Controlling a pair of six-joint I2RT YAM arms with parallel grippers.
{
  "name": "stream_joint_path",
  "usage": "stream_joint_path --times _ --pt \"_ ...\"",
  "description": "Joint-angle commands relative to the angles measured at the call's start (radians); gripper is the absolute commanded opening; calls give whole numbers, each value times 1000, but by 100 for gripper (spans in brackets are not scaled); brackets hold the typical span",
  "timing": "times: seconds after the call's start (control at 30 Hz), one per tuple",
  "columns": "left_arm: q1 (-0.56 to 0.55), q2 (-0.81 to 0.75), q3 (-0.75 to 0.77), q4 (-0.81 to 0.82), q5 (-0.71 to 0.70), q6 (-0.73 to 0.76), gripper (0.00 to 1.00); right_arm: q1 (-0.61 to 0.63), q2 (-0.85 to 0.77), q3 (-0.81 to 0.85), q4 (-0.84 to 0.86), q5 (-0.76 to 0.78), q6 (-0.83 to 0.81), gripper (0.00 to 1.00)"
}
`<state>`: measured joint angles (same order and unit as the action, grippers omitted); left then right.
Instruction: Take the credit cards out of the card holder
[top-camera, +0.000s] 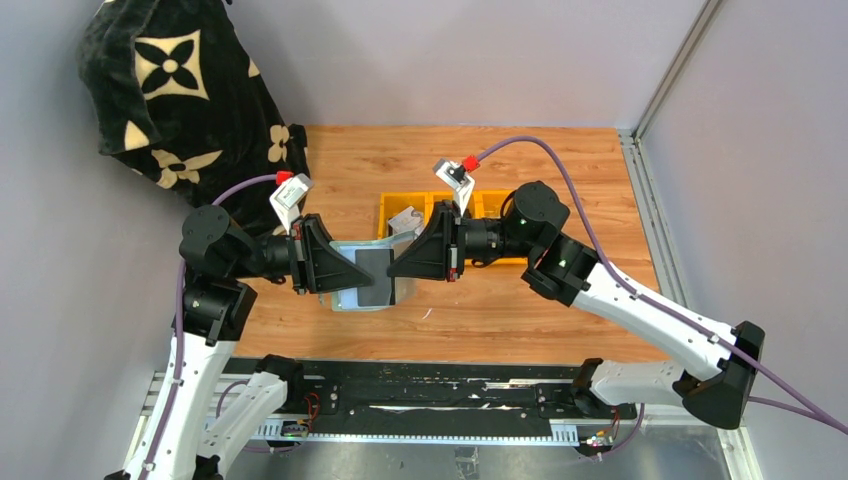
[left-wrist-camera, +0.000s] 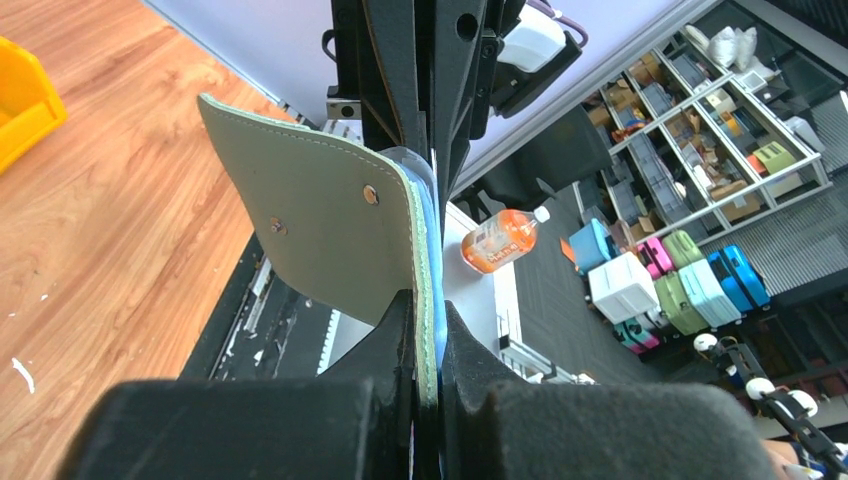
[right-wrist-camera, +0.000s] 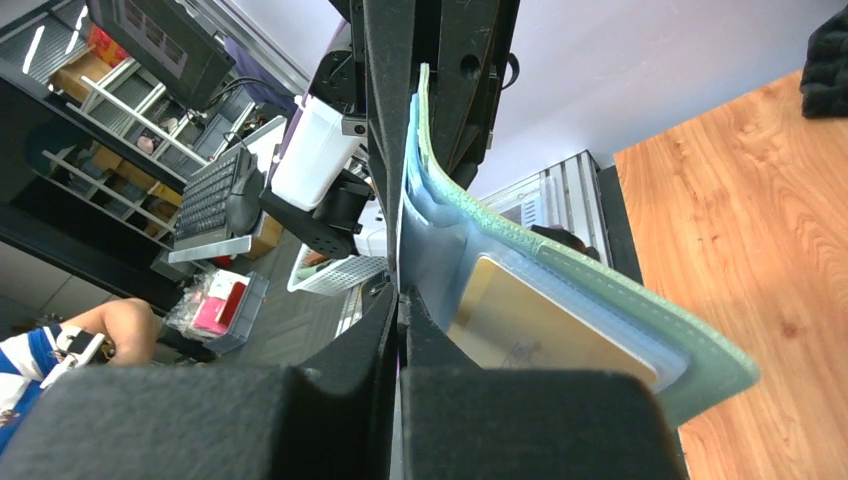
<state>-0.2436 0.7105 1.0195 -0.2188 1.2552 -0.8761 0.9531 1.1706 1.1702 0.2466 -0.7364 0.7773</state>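
Note:
The pale sage-green card holder (top-camera: 348, 300) hangs opened above the table's middle, held by my left gripper. My left gripper (top-camera: 366, 271) is shut on one edge; in the left wrist view its jaws (left-wrist-camera: 428, 330) pinch the green cover (left-wrist-camera: 320, 220) and a blue inner layer. My right gripper (top-camera: 393, 269) is shut on a dark grey card, and in the right wrist view (right-wrist-camera: 400, 300) it pinches the thin card, seen edge-on. A tan-gold credit card (right-wrist-camera: 540, 330) sits in a pocket of the card holder (right-wrist-camera: 640, 310), just beside the right fingers. Cards other than these two are not visible.
Yellow bins (top-camera: 440, 208) stand on the wooden table behind the grippers, one also in the left wrist view (left-wrist-camera: 25, 100). A black cloth with cream flower print (top-camera: 180, 90) hangs at the back left. A black rail (top-camera: 440, 385) runs along the near edge.

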Motion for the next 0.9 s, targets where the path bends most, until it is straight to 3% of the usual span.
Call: stream_joint_path --times 0.0,0.5,0.7,0.8,0.87 --pt "-2 -4 18 28 16 -23 4 -16 -21 -8 40 -17 10 0" --pt "-2 7 33 18 3 -21 5 -33 -93 -69 36 -13 5 0" --pt "-2 12 42 8 0 -10 2 -55 -101 -59 -7 -8 -11 0" --pt "-2 13 40 1 -26 4 0 -53 -80 -61 53 -22 35 23" --pt "-2 18 40 1 -36 5 0 -53 -47 -61 91 -37 71 31"
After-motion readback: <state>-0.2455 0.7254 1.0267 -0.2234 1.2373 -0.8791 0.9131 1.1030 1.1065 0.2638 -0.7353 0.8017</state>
